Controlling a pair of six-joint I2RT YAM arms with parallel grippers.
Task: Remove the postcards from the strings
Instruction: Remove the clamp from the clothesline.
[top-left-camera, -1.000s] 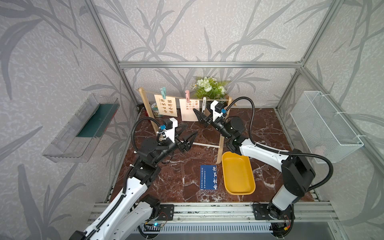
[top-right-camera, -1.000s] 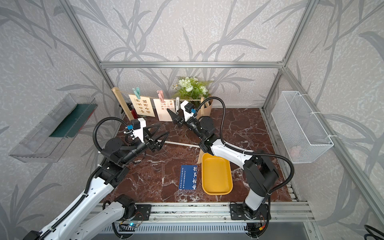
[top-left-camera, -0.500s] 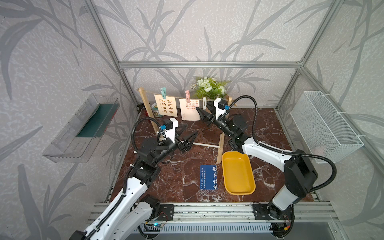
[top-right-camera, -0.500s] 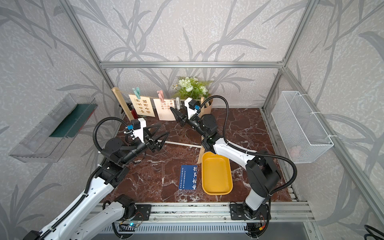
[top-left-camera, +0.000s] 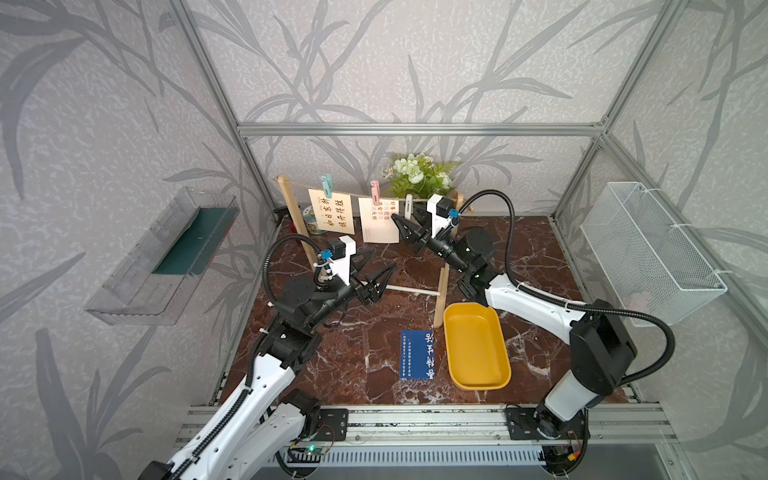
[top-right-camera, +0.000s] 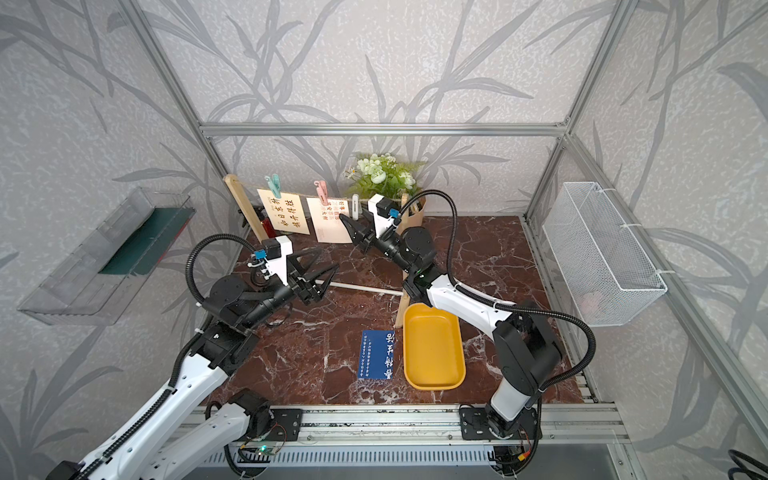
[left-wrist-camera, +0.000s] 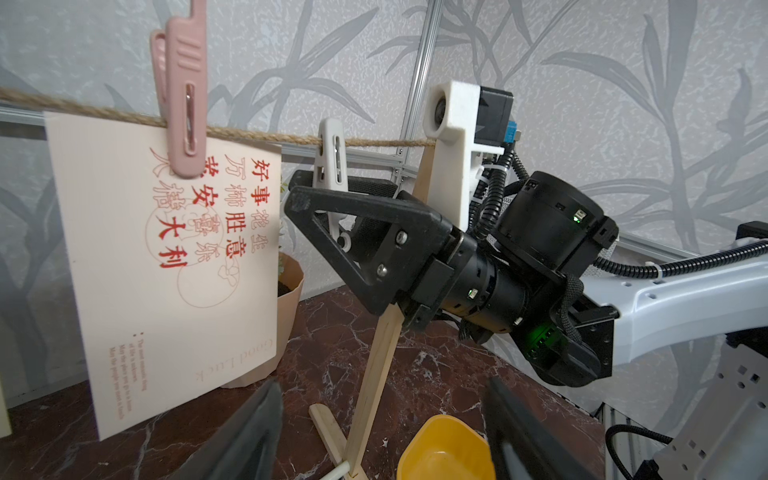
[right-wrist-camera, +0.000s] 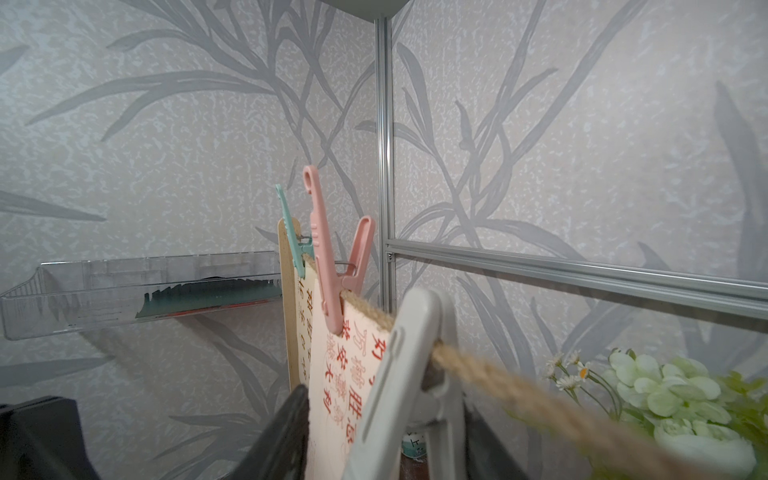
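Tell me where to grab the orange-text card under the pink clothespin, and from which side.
Take the orange-text card by its free bottom edge, coming up from below and pinching its front and back faces. It hangs flat from the twine, held only at the top by the pink clothespin.

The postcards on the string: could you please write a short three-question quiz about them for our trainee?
1. How many postcards hang on the string?
2. True or false: the blue postcard lies on the table beside the yellow tray.
3. Fill in: the right gripper straddles the ___ clothespin.
Key: 1 two; 2 true; 3 white.
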